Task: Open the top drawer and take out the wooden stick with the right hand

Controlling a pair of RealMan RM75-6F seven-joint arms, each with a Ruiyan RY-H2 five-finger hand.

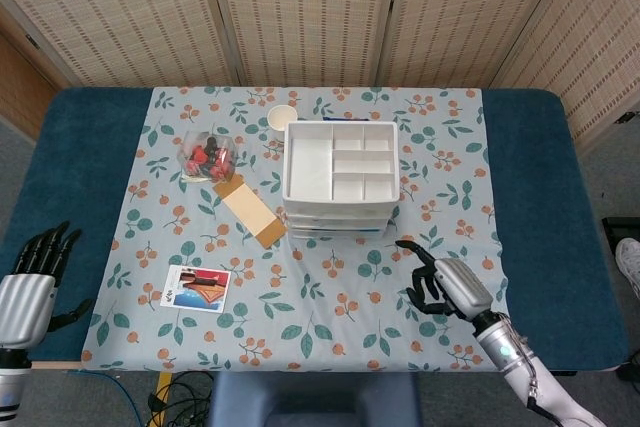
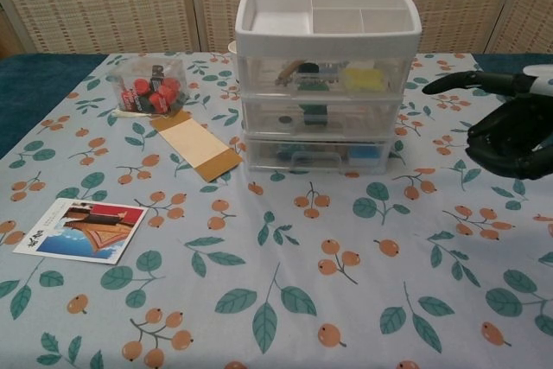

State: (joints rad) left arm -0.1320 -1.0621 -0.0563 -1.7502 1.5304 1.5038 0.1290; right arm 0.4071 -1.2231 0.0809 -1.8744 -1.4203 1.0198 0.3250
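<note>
- Top drawer (image 2: 321, 75) of the white drawer unit (image 1: 338, 179) is pushed in; through its clear front the chest view shows a brown, stick-like shape at the left, likely the wooden stick (image 2: 289, 70), next to dark and yellow items. It is too small to make out clearly.
- Right hand (image 1: 447, 289) hovers over the cloth at about 4 o'clock from the unit, apart from it, holding nothing; one finger points toward the unit, the others are loosely curled.
- Chest view shows the right hand at the right edge, level with the middle and bottom drawers, partly cut off by the frame. The head view shows it whole, with the forearm running to the lower right corner.
- Left hand (image 1: 33, 282) shows only in the head view, at 8 o'clock off the cloth over the blue surface (image 1: 85, 147), fingers apart and empty; its arm is cut off at the bottom.
- Only the chest view shows the drawer fronts and their contents; the head view shows just the unit's open top tray (image 1: 340, 161) with bare compartments.
- Bare cloth (image 1: 330, 297) lies between the right hand and the drawer fronts.
- At 9 to 10 o'clock from the unit lie a brown card (image 1: 252, 210) and a clear box of red pieces (image 1: 206, 157); a picture card (image 1: 195, 289) lies at 7 o'clock.
- A small cup (image 1: 283, 116) behind the unit is mostly hidden in the chest view.
</note>
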